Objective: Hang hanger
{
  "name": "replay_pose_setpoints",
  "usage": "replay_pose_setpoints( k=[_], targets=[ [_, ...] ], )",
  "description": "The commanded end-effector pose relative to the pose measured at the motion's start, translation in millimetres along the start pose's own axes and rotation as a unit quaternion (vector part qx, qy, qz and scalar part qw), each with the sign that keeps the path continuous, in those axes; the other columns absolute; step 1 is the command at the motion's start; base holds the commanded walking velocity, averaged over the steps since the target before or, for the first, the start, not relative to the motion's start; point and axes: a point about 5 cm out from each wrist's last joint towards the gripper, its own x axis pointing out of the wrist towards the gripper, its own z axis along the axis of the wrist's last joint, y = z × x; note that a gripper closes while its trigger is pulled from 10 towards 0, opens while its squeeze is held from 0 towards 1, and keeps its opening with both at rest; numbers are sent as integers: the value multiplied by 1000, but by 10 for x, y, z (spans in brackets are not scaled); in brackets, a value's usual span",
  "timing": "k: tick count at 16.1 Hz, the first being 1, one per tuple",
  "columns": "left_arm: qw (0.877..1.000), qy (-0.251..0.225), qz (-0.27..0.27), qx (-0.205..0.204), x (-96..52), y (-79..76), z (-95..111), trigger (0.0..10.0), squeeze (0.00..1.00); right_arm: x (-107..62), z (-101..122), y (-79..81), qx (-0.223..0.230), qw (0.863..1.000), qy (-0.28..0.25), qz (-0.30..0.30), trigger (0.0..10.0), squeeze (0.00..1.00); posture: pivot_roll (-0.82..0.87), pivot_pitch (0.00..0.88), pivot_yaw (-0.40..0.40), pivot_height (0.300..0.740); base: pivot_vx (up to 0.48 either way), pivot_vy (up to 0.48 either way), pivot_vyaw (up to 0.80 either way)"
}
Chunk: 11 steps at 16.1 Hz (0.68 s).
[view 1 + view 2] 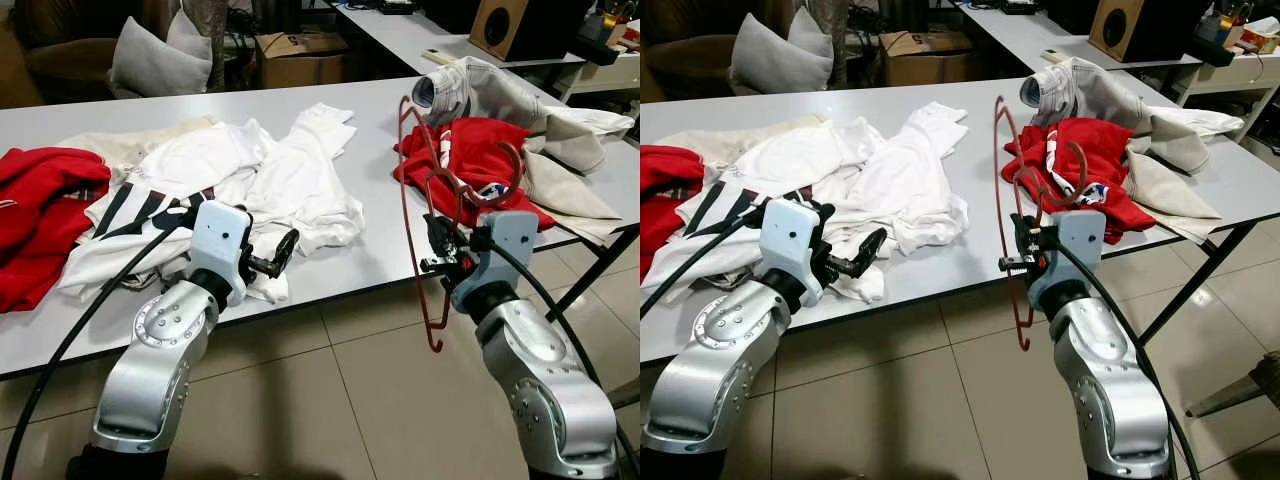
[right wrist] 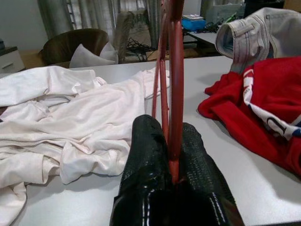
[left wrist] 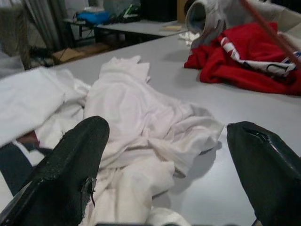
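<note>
Hovering at the near edge of the grey table (image 1: 370, 120), the left gripper (image 1: 284, 252) holds its fingers wide beside the white shirt (image 1: 290, 185) — to the right, the right gripper (image 1: 440, 250) pinches the red hanger (image 1: 425, 215) upright before the red garment (image 1: 470, 160).

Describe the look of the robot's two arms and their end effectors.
Both arms are silver metal with rounded joint housings ringed by small screws. Each wrist carries a pale, white-grey boxy block, and a black cable loops back from it along the arm. The left end effector and the right end effector each have two long black fingers; the fingers look matte and finely textured up close.
</note>
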Motion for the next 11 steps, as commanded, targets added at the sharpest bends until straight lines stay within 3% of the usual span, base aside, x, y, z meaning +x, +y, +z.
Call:
replay_pose_setpoints(
  k=[1, 4, 7, 8, 10, 11],
  targets=[
    [1000, 5, 6, 1, 5, 12, -17, 10000, 0, 15, -8, -3, -10, 1000, 9, 2, 10000, 0, -134, 0, -27, 740, 0, 0, 0],
    [1000, 9, 23, 7, 7, 48, -38, 10000, 0, -5, -53, -101, -52, 998, 29, -8, 10000, 0, -136, 0, -28, 740, 0, 0, 0],
    [999, 11, 47, 15, 35, 157, -49, 10000, 0, -53, -10, -220, -14, 1000, 23, -9, 10000, 0, -146, 0, -23, 740, 0, 0, 0],
    [998, 17, 45, 28, 49, 195, -67, 10000, 0, -100, -25, -287, -36, 999, 32, -13, 10000, 0, -156, 0, -19, 740, 0, 0, 0],
    [994, 53, 16, 95, 86, 251, -158, 10000, 0, -214, -66, -425, -87, 995, 56, -15, 10000, 0, -160, 0, -16, 740, 0, 0, 0],
    [986, 74, -20, 147, 109, 267, -217, 10000, 0, -307, -86, -461, -77, 995, 70, 6, 10000, 0, -164, 0, -16, 740, 0, 0, 0]
  ],
)
